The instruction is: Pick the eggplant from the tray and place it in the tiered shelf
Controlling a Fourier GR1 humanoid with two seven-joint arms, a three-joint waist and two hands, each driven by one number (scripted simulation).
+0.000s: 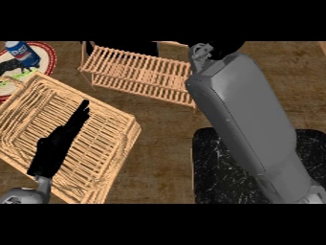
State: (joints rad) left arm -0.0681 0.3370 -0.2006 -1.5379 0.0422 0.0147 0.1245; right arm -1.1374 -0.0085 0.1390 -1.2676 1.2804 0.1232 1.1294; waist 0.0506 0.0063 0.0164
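Currently your right hand (206, 51) is mostly hidden beside the shelf (138, 72); its fingers and the eggplant cannot be seen. A blind release risks missing. Left hand (59, 141) rests open.

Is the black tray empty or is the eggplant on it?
Cannot tell fully. No eggplant shows on the black tray's visible parts, but the right forearm covers its middle; the right hand is mostly hidden.

Left hand (58, 143) open, right forearm (246, 119) outstretched
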